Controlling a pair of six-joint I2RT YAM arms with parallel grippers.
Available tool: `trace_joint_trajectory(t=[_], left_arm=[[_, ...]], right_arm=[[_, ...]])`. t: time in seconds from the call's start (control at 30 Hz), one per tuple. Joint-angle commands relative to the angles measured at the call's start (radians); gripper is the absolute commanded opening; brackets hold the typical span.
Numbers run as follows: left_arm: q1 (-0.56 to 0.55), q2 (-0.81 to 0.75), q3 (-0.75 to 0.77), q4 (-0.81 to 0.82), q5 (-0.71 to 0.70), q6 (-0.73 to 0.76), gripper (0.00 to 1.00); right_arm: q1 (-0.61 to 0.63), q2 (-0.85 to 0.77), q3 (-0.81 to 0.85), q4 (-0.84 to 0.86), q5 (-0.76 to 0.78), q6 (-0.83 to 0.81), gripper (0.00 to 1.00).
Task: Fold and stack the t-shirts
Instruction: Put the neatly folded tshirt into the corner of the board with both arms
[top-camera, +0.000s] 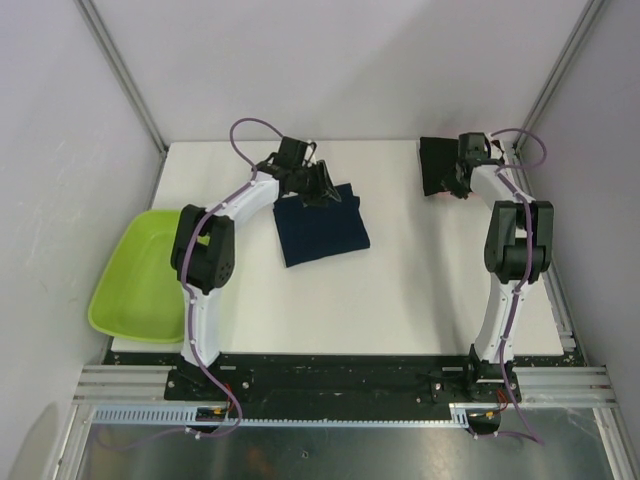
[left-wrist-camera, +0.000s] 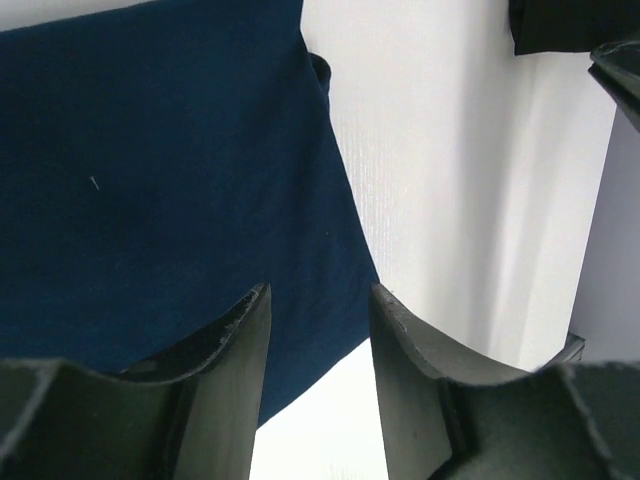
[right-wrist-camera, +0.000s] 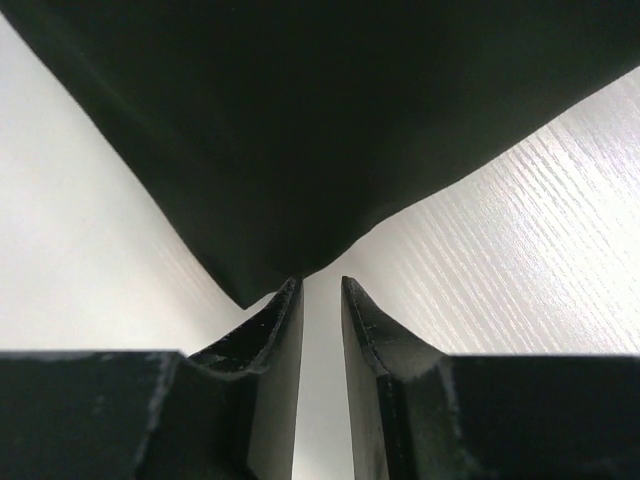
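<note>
Two grippers hold nothing: left gripper (left-wrist-camera: 320, 292) gapes over navy t-shirt (left-wrist-camera: 170, 180), right gripper (right-wrist-camera: 321, 283), barely parted, may miss corner of black t-shirt (right-wrist-camera: 300, 120).

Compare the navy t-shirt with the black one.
The navy t-shirt is dark blue, the black t-shirt black. The navy t-shirt lies left of centre by the left arm; the black t-shirt sits near the far right corner. The navy t-shirt shows nearly whole; the right arm hides part of the black t-shirt. Both are plain cloth on the table.
</note>
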Motion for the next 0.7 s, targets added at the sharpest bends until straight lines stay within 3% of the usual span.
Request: trace_joint_trajectory(t=[0.0,0.4,0.67], left_arm=[[0.007,-0.043,0.002,0.01,0.013,-0.015,0.48],[0.007,-0.027,0.009,0.009,0.01,-0.006,0.47],[0.009,-0.025,0.009,0.009,0.012,-0.001,0.46]], right_arm=[[-0.017,0.037,-0.01,0.03,0.029,0.056,0.26],[-0.033,0.059,-0.073,0.157,0.02,0.105,0.27],[-0.032,-0.068,-0.229,0.304,0.031,0.131,0.27]])
